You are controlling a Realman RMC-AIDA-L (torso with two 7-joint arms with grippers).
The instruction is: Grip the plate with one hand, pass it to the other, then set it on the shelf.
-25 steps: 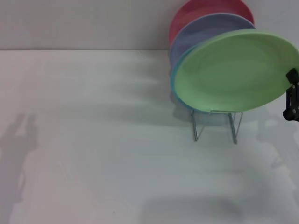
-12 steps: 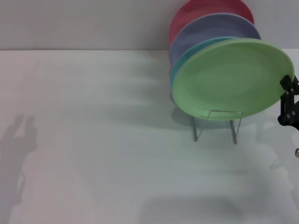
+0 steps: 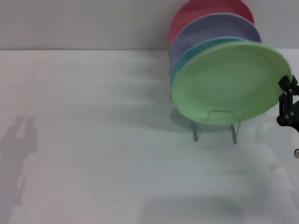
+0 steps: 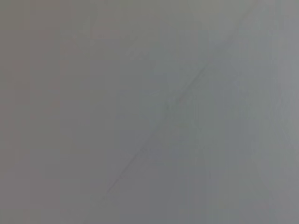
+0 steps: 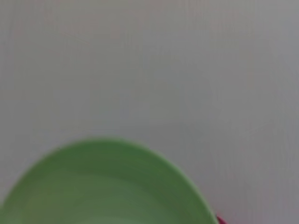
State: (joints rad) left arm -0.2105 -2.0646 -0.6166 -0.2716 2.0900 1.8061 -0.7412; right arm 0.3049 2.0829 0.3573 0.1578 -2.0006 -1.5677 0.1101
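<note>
You're near the end, by my read: the green plate point(image 3: 229, 81) sits on the rack point(image 3: 217, 125) at the table's point(image 3: 93, 154) far right, leaning as the front one of a row, with a turquoise plate point(image 3: 187, 58) touching just behind it, then a lavender plate point(image 3: 210, 28), then a red plate point(image 3: 201, 9). What's left looks like letting go and pulling the arm clear.

Right gripper point(image 3: 288, 106) is at the plate's right rim, at the head view's right edge; it's clamped on the rim. The right wrist view shows only the plate's green face, the wall and a sliver of red at the bottom.

Left gripper isn't visible anywhere; its wrist view shows just plain grey surface.

Table is white and matte, with soft shadows along its left edge. Plain light wall point(image 3: 84, 23) behind its far edge.
</note>
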